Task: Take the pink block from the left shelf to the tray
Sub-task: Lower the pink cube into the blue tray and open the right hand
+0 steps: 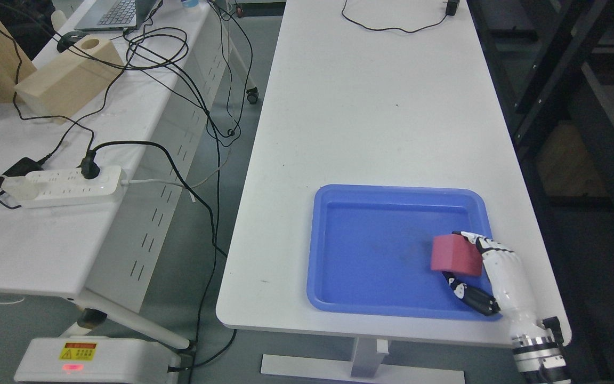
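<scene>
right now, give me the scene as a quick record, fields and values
working hand: right hand, entering from the lower right
grasp: fingers closed on the pink block
block position: over the right part of the blue tray; whether it touches the floor is unclear
tray position: near edge of the white table
left hand: not in view

A lab or workshop: plain white table [371, 106], power strip [64, 186] with tangled cables [190, 96], laptop [118, 13], dark metal shelving [541, 90].
</scene>
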{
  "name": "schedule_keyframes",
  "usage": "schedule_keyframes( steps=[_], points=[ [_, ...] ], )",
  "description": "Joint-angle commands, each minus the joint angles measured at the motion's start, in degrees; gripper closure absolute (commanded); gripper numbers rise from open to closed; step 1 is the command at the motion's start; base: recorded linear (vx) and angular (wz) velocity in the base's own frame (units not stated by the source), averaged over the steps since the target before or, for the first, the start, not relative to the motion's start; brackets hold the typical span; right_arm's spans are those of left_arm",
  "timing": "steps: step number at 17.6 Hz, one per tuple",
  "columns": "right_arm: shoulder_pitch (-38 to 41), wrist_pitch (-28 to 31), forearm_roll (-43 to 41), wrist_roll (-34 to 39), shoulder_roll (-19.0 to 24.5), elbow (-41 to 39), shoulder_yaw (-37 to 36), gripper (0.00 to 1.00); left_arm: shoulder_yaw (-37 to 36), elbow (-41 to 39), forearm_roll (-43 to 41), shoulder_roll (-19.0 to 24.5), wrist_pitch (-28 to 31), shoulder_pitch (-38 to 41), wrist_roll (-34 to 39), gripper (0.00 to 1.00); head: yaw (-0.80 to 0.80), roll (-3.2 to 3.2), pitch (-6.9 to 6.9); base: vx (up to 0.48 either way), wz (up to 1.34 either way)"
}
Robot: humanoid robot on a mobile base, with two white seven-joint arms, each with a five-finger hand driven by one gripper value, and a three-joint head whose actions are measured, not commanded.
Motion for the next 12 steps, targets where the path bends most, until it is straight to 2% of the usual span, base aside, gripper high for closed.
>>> schedule_keyframes(
  steps=[1, 2, 3, 4, 12],
  points=[
    [-1.60, 0.59, 2.70, 0.13, 0.19, 0.07, 5.59, 0.73, 0.00, -1.00, 0.00, 1.00, 0.03, 1.14, 0.01, 0.00, 0.00, 0.00, 0.00, 0.000, 0.00],
    [-1.60, 0.94, 2.70, 0.13, 0.19, 0.07, 5.50, 0.66, 0.00, -1.00, 0.00, 1.00, 0.03, 1.14, 0.01, 0.00, 0.00, 0.00, 0.00, 0.000, 0.00],
    [-1.52, 1.64, 2.70, 0.13, 0.02, 0.07, 5.41, 0.50, 0.00, -1.00, 0.00, 1.00, 0.03, 1.14, 0.01, 0.00, 0.00, 0.00, 0.00, 0.000, 0.00],
    [-1.43, 1.73, 2.61, 0.13, -0.07, 0.07, 5.15, 0.41, 0.00, -1.00, 0.00, 1.00, 0.03, 1.14, 0.01, 0.00, 0.00, 0.00, 0.00, 0.000, 0.00],
    [0.07, 1.82, 2.00, -0.05, -0.25, -0.02, 3.75, 0.19, 0.00, -1.00, 0.00, 1.00, 0.03, 1.14, 0.01, 0.00, 0.00, 0.00, 0.00, 0.000, 0.00]
  ],
)
